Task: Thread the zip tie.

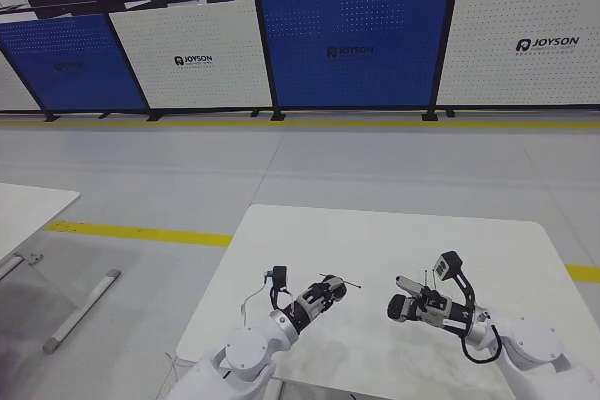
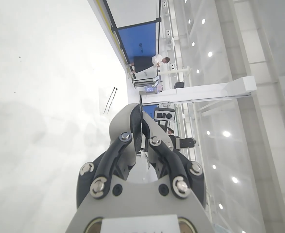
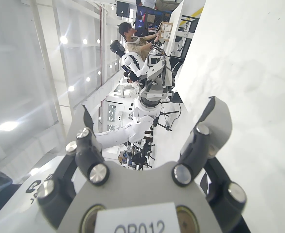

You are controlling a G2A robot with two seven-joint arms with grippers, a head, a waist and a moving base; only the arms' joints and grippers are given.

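Observation:
My left gripper (image 1: pixel 333 291) is shut on a thin black zip tie (image 1: pixel 346 284), held above the white table (image 1: pixel 380 240) left of centre. In the left wrist view the zip tie (image 2: pixel 141 122) runs as a dark strip pinched between the pads of the left gripper (image 2: pixel 140 109). My right gripper (image 1: pixel 395 305) hovers a short way to the right, pointing at the left one. It stands open with nothing between its fingers (image 3: pixel 215 112). Two more black zip ties (image 2: pixel 110 100) lie side by side on the table beyond the grippers.
The table's far half (image 1: pixel 400 225) is bare white surface. A second white table (image 1: pixel 20 210) stands off to the left across the floor. Blue and white panel walls (image 1: pixel 350 50) close the back of the room.

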